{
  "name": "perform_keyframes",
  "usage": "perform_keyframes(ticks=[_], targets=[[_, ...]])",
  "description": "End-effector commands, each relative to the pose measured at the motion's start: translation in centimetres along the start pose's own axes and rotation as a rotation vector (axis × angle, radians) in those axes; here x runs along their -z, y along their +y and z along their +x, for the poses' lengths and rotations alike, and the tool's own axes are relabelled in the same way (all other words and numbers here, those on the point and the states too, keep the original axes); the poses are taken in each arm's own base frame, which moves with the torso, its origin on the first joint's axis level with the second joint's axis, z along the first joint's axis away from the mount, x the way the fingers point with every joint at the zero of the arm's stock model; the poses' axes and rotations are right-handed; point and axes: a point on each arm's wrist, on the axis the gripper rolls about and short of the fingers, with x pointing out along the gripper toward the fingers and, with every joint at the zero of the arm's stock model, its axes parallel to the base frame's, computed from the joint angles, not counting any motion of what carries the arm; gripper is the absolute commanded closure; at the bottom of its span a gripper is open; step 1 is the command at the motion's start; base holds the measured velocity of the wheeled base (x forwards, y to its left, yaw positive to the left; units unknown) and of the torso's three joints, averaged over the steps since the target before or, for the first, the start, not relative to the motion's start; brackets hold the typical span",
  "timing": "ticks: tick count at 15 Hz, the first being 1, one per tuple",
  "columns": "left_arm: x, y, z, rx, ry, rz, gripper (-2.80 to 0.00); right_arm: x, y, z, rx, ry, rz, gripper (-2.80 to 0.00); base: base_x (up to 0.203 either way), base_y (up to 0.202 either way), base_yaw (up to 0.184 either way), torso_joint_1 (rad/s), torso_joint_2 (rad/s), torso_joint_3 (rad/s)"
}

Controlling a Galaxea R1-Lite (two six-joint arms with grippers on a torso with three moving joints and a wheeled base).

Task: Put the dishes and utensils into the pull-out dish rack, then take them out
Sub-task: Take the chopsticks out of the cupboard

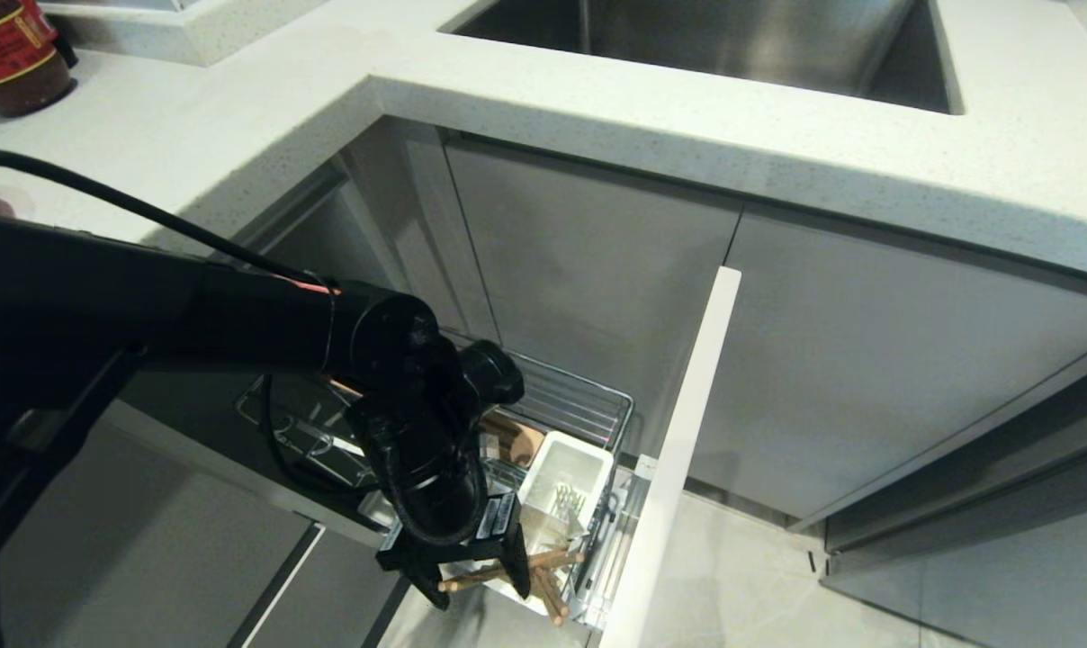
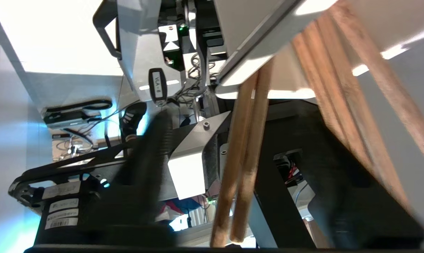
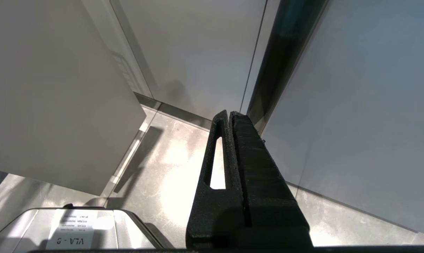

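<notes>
Down by the near end of the pulled-out chrome wire dish rack [image 1: 588, 409], the left gripper [image 1: 479, 585] hung with its black fingers [image 1: 518, 576] parted either side of a pair of light wooden chopsticks [image 1: 507, 571]. The sticks lay crosswise between them; they were not yet pinched. A second pair [image 1: 551, 598] lay just right of it. Such sticks looked light, stiff and smooth, liable to roll or scissor apart, so I judged a hold across both together near the middle the safest. Just beyond stood the white plastic cutlery cup [image 1: 566, 477], close enough to crowd the fingers, and the tall white front panel [image 1: 683, 450] rose to the right. Farther off ran the pale speckled stone countertop [image 1: 597, 108], the steel sink [image 1: 714, 40] and a brown jar [image 1: 13, 54]. The right gripper [image 3: 230, 117] hung apart, fingers together, holding nothing.
</notes>
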Motion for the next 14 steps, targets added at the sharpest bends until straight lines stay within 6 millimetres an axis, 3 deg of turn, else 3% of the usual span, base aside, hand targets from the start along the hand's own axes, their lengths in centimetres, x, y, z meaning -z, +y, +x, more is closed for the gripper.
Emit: perform_keyframes(ticks=[1, 11, 14], targets=[[0.2, -0.1, -0.3, 0.007, -0.005, 0.001, 0.0, 0.0, 0.0, 0.0, 0.0, 0.001, 0.0, 0.0, 0.0, 0.0, 0.0, 0.0, 0.0, 0.0], [0.8, -0.3, -0.9, 0.016, -0.013, 0.012, 0.0, 0.0, 0.0, 0.0, 0.0, 0.001, 0.0, 0.0, 0.0, 0.0, 0.0, 0.0, 0.0, 0.0], [1.8, -0.5, -2.1, 0.032, -0.038, 0.028, 0.0, 0.0, 0.0, 0.0, 0.0, 0.001, 0.0, 0.0, 0.0, 0.0, 0.0, 0.0, 0.0, 0.0]])
